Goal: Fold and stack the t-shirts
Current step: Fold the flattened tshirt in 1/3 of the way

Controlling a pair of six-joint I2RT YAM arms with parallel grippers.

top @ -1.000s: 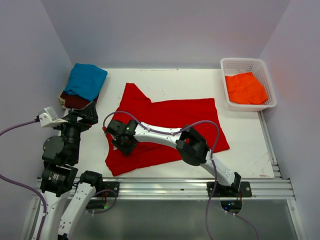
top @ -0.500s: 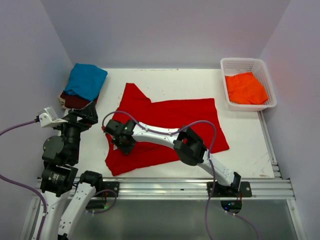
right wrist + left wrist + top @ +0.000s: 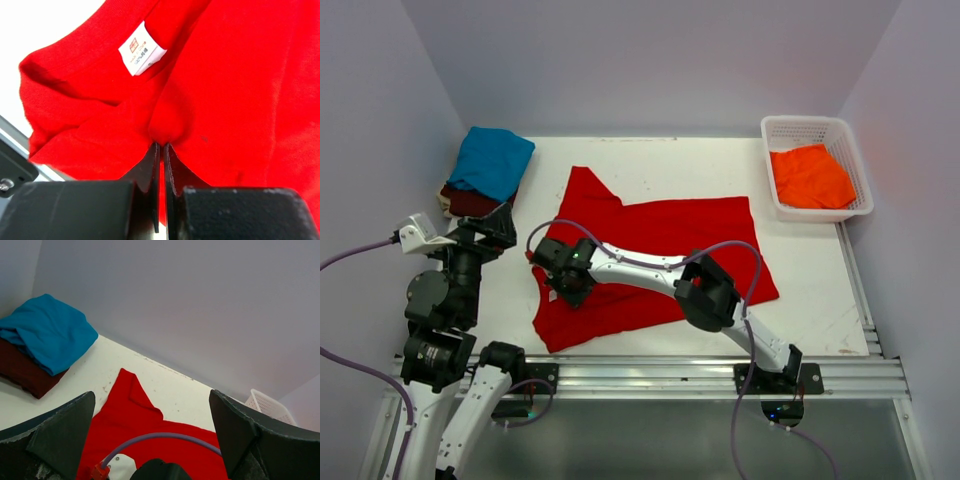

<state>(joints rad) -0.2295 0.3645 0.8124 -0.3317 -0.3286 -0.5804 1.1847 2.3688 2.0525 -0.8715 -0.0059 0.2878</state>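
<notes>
A bright red t-shirt (image 3: 670, 240) lies spread on the white table, one sleeve pointing to the back left. My right gripper (image 3: 558, 285) is shut on a pinch of the red t-shirt (image 3: 225, 90) near its collar and white label (image 3: 142, 54). A teal blue t-shirt (image 3: 492, 160) lies folded on a dark maroon t-shirt (image 3: 470, 204) at the back left. An orange t-shirt (image 3: 810, 176) lies in the basket. My left gripper (image 3: 495, 228) is open and empty, held above the table's left edge, its fingers (image 3: 60, 437) wide apart.
A white lattice basket (image 3: 800, 128) stands at the back right corner. Grey walls close the table on three sides. A metal rail (image 3: 670, 375) runs along the near edge. My right arm (image 3: 705, 292) reaches across the red shirt.
My right gripper has shifted slightly on the red shirt's near-left part, closing on the cloth. The left arm has not moved.
</notes>
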